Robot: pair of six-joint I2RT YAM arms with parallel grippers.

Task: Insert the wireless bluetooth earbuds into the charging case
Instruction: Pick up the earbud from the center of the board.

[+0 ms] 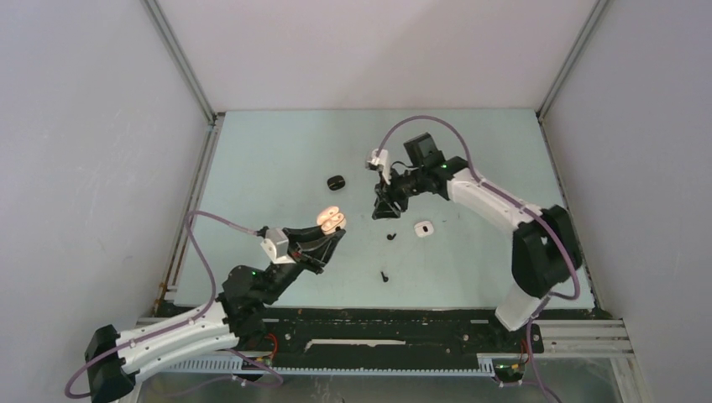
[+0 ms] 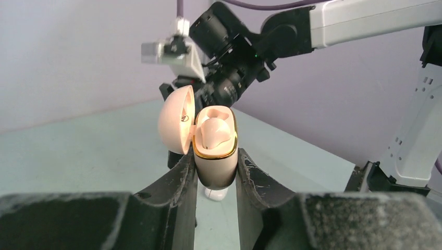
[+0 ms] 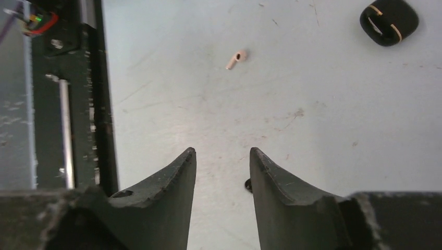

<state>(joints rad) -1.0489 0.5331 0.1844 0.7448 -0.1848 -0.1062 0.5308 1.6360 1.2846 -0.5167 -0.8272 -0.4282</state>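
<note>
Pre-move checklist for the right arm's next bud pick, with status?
1. Charging case clamped in left end effector: ok.
2. Lid open: ok.
3. Right end effector empty, jaws apart: ok.
4. Pale earbud lying free on table: ok.
5. Pale earbud between the right jaws: not ok, it lies ahead.
6. Free socket in the case: cannot tell.

Lt-green tbl (image 1: 277,151) w/ grey walls (image 1: 84,126)
</note>
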